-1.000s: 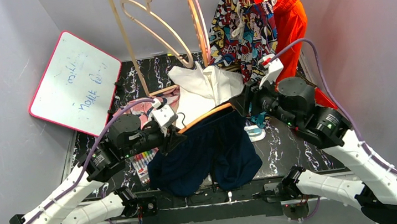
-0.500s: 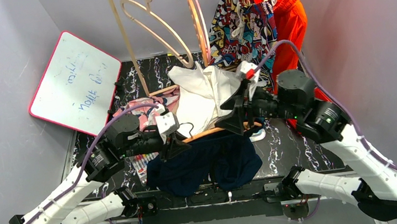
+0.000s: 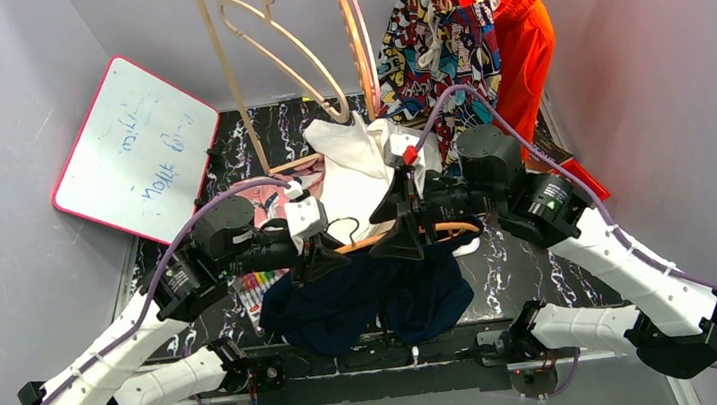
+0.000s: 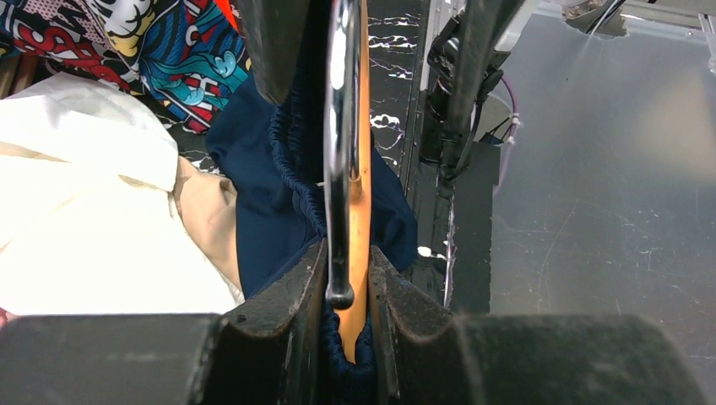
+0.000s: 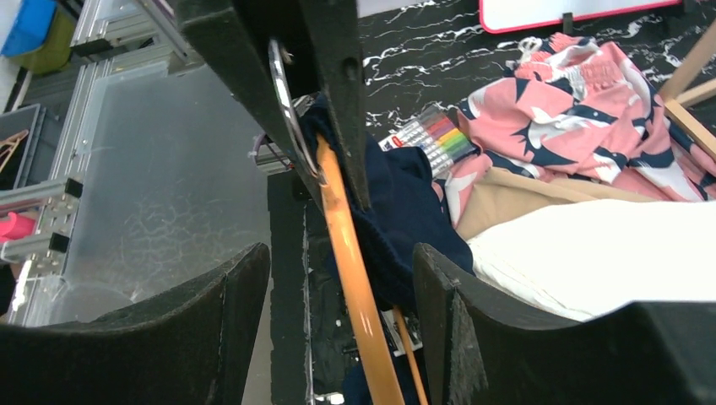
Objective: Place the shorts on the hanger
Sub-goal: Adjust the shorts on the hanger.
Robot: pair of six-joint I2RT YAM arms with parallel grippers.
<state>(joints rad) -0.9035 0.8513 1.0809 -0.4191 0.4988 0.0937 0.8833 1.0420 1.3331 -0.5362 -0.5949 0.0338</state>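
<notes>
The orange-tan hanger [image 3: 448,227] lies level between both grippers above the table's front. The navy shorts [image 3: 374,296] hang from it by the waistband and bunch below. My left gripper [image 3: 325,262] is shut on the hanger's left end. In the left wrist view my left gripper [image 4: 348,263] pinches the orange bar [image 4: 363,169] and the navy waistband [image 4: 297,152] together. My right gripper [image 3: 406,238] is open astride the bar near its middle. In the right wrist view the bar [image 5: 350,278] runs between the jaws of my right gripper [image 5: 342,257] without touching them.
A white garment [image 3: 360,162] and a pink patterned one [image 5: 574,110] lie behind the hanger. Markers [image 3: 258,288] lie at front left. A whiteboard [image 3: 133,151] leans at back left. Beige hangers [image 3: 283,45], a pink hanger [image 3: 354,32], comic-print shorts [image 3: 433,44] and orange shorts [image 3: 518,35] hang behind.
My right gripper has moved left from the hanger's right end toward its middle and now stands open. The hanger has levelled. The left gripper has kept its hold.
</notes>
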